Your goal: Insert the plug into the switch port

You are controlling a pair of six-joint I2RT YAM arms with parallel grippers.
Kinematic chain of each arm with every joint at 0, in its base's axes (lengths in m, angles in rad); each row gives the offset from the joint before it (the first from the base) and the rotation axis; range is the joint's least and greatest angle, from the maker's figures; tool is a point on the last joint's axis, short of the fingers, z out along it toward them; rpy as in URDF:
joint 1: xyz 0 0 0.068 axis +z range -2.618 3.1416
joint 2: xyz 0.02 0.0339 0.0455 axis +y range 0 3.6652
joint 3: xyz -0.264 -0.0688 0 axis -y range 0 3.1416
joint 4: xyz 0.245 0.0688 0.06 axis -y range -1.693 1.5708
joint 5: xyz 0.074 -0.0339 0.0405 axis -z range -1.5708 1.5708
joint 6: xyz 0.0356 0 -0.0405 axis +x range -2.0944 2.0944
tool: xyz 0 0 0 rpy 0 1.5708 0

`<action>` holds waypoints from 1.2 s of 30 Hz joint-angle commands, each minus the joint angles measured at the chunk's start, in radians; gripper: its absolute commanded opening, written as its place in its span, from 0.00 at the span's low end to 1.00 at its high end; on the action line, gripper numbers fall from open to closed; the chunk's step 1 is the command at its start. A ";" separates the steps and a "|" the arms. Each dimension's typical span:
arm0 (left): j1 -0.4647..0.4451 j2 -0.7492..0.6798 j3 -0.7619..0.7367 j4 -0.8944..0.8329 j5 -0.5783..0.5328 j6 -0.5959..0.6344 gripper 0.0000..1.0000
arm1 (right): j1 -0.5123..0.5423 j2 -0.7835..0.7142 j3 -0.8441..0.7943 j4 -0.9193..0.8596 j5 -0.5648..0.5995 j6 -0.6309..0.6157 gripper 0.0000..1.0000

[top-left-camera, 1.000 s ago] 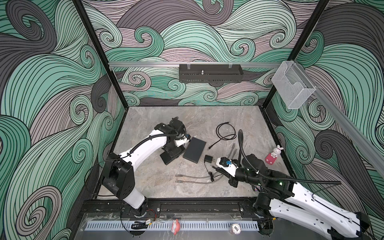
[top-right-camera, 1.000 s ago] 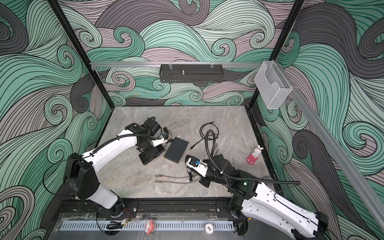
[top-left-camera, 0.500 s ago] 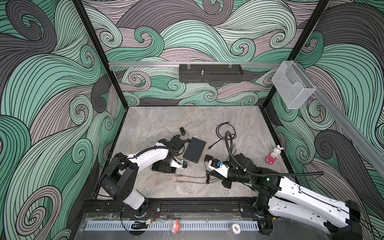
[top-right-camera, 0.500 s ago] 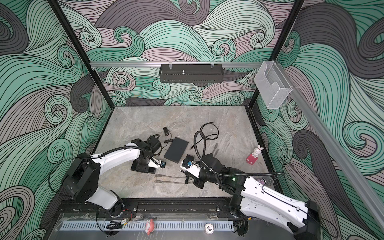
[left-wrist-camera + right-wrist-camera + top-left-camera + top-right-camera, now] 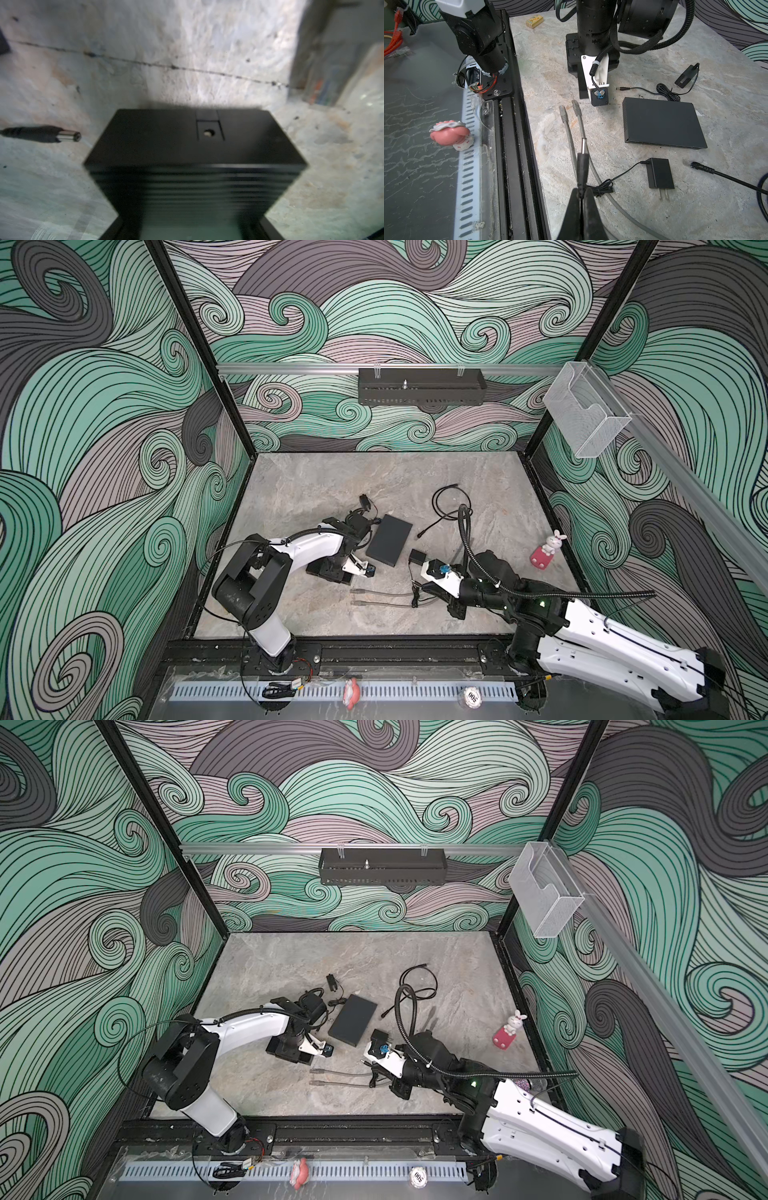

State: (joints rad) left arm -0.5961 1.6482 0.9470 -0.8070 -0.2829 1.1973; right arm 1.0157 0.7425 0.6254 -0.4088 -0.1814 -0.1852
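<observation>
Plug sits clamped in the right jaws, apart from the switch; left jaws hold a black box. Held by its tail, it could pivot and miss the port

Both top views show the left arm folded at the elbow and reaching from its front-left base toward the middle, with its wrist bent downward and the left gripper set low; its jaws stand wide apart on a black box. The right arm stretches in low from the front-right corner, forearm nearly level. The right gripper points toward the left arm, its fingers pressed together on a black barrel plug
</observation>
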 commanded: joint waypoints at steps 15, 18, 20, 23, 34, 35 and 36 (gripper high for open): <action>-0.027 -0.262 0.157 0.115 -0.079 -0.393 0.98 | 0.007 0.095 0.307 -0.204 0.484 -0.151 0.00; -0.031 -0.431 0.109 0.233 -0.013 -0.570 0.99 | 0.010 0.167 0.388 -0.200 0.549 -0.237 0.00; -0.028 -0.550 0.049 0.311 0.026 -0.678 0.99 | 0.011 0.233 0.425 -0.207 0.556 -0.273 0.00; -0.025 -0.722 -0.042 0.383 0.048 -0.846 0.99 | 0.012 0.324 0.438 -0.199 0.541 -0.285 0.00; 0.223 -0.750 -0.008 0.075 0.248 -1.626 0.94 | 0.029 0.722 0.440 -0.084 0.141 -0.288 0.00; 0.292 -0.723 -0.008 0.064 0.357 -1.658 0.91 | 0.029 0.778 0.456 -0.086 0.135 -0.298 0.00; 0.339 -0.703 -0.016 0.064 0.452 -1.679 0.90 | 0.029 0.818 0.474 -0.084 0.128 -0.308 0.00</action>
State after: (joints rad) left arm -0.3653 0.8928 0.9154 -0.6144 -0.0769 -0.2493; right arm 1.0443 1.4849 1.0538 -0.5087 0.0406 -0.4686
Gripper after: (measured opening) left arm 0.909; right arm 0.048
